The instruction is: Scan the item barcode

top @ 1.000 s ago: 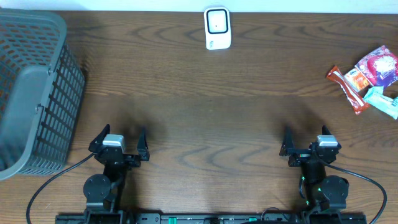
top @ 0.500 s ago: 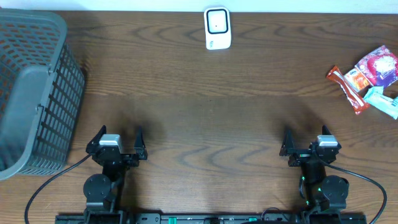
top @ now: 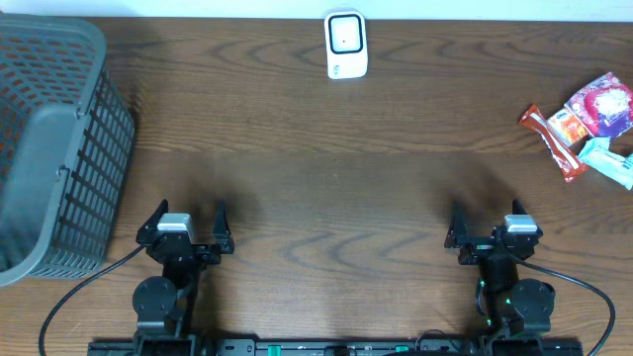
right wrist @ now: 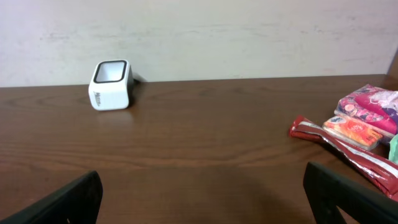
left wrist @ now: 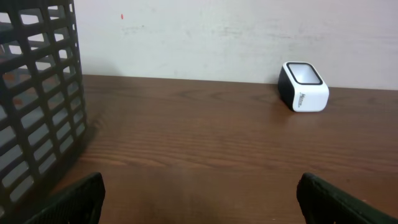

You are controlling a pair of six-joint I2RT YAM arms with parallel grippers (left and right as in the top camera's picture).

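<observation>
The items are snack packets at the table's right edge: a long red packet (top: 552, 141) (right wrist: 348, 152), a small orange one (top: 566, 126) (right wrist: 353, 129), a pink one (top: 603, 104) (right wrist: 370, 106) and a pale teal one (top: 605, 158). A white barcode scanner (top: 346, 44) (left wrist: 303, 87) (right wrist: 111, 85) stands at the far middle edge. My left gripper (top: 190, 213) (left wrist: 199, 186) hovers near the front left, open and empty. My right gripper (top: 487, 216) (right wrist: 202, 180) sits near the front right, also open and empty, well short of the packets.
A large dark grey mesh basket (top: 54, 148) (left wrist: 37, 106) stands at the left edge, just left of my left gripper. A pale wall runs behind the table's far edge.
My left gripper has shifted slightly left and squared up. The right arm and all the objects are where they were.
</observation>
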